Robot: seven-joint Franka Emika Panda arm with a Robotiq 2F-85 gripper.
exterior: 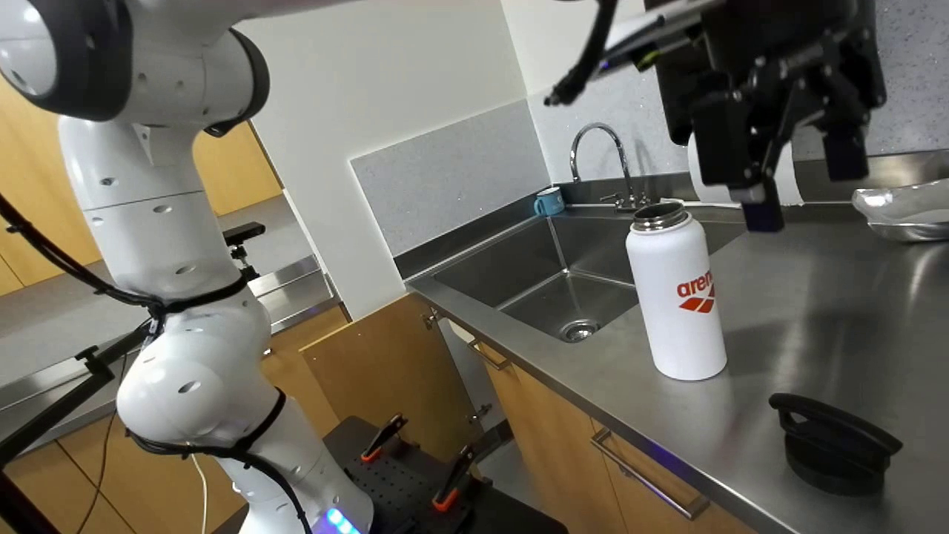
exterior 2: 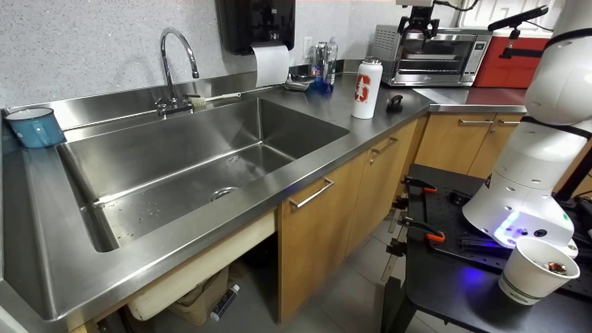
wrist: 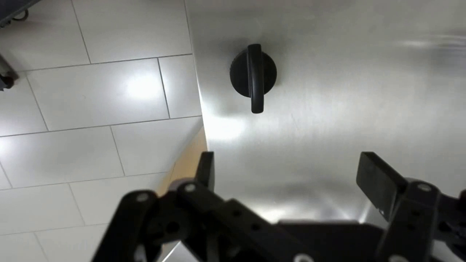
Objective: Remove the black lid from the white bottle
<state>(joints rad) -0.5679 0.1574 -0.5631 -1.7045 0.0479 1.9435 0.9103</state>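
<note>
The white bottle stands upright on the metal counter in both exterior views (exterior: 678, 304) (exterior 2: 368, 90). Its silver neck is uncovered and open at the top. The black lid lies on the counter beside the bottle, apart from it, with its loop handle up (exterior: 838, 449) (exterior 2: 394, 104). The lid also shows in the wrist view (wrist: 270, 72), near the counter's edge. My gripper is open and empty, held in the air above the counter, with nothing between its fingers (exterior: 804, 189) (exterior 2: 418, 36) (wrist: 285, 171). The bottle is out of the wrist view.
A deep sink (exterior 2: 185, 157) with a faucet (exterior 2: 169, 69) lies beside the bottle. A blue mug (exterior 2: 36, 129) stands at the sink's corner. A toaster oven (exterior 2: 434, 58), clear bottles (exterior 2: 329, 64) and a metal dish (exterior: 908, 211) stand farther back. A black towel dispenser (exterior 2: 256, 23) hangs on the wall.
</note>
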